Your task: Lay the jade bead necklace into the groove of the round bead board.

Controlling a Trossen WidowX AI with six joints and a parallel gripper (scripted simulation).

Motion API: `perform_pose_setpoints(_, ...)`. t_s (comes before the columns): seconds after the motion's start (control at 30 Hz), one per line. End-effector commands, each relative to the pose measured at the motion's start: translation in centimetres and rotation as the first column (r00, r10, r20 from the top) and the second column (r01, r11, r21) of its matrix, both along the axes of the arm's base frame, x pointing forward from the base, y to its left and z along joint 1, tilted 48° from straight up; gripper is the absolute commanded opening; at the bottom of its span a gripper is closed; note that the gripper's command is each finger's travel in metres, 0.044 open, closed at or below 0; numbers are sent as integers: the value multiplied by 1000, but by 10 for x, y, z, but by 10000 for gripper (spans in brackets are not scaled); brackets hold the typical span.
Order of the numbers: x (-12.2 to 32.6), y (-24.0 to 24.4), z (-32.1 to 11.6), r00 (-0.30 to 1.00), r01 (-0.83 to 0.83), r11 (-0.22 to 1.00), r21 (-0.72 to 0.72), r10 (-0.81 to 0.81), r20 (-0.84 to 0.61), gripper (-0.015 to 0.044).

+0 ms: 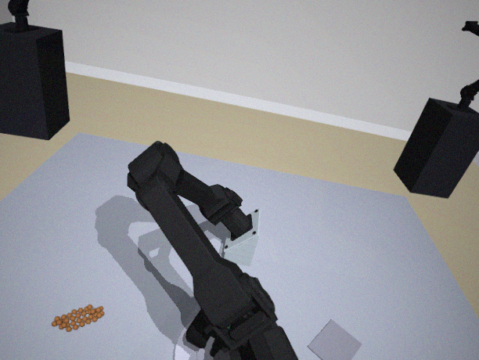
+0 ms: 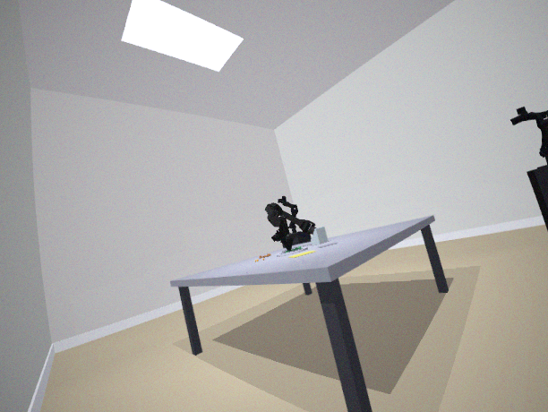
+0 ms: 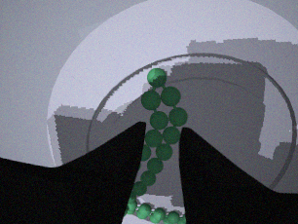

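On the bench [image 1: 352,235] [image 2: 251,274] [image 3: 21,58], you've got the hand [image 2: 287,249] [image 3: 162,131] down low over the round bead board [image 1: 181,352] [image 2: 279,255] [image 3: 73,94], fwiw. Wrist cam shows its fingers clamped on the jade bead necklace [image 2: 294,249] [image 3: 159,120], w/ two strands side by side in the narrow gap. Top cam doesn't give you a clear look at the tips b/c the arm [image 1: 176,227] [image 2: 273,215] covers most of that spot.

Your necklace is over the board, but it's not laid round the groove: one part makes a long narrow loop running up between the fingers, its end bead past the tips, & another run of beads crosses at the bottom of the wrist pic. You can see the thin curved groove line around the loop, beads mostly inside it. Can't tell from these how high the pinched bit is, tbh.

Other stuff, going by top cam: orange beads [image 1: 78,317] [image 2: 263,257] bunched up near left, a flat pale square [image 1: 334,340] near right, & a pale angled plate [image 1: 241,250] [image 2: 320,236] right by the far end of your arm. Exterior cam also gives you a flat yellow piece [image 2: 303,254] near the board.
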State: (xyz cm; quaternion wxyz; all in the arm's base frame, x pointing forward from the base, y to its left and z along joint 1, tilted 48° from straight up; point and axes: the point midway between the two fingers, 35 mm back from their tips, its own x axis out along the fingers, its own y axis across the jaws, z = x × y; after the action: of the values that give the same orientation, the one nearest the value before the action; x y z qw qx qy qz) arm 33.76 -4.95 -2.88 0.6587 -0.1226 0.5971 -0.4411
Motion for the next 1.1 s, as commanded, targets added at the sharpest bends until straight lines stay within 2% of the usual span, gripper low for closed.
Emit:
perform_pose_setpoints(0.0, 0, 0, 0, 1000, 0, 1000, 0, 0, 2, 0)
perform_pose_setpoints(1.07, -2, 2, 7, 1000, -6, 1000, -3, 6, -2, 0)
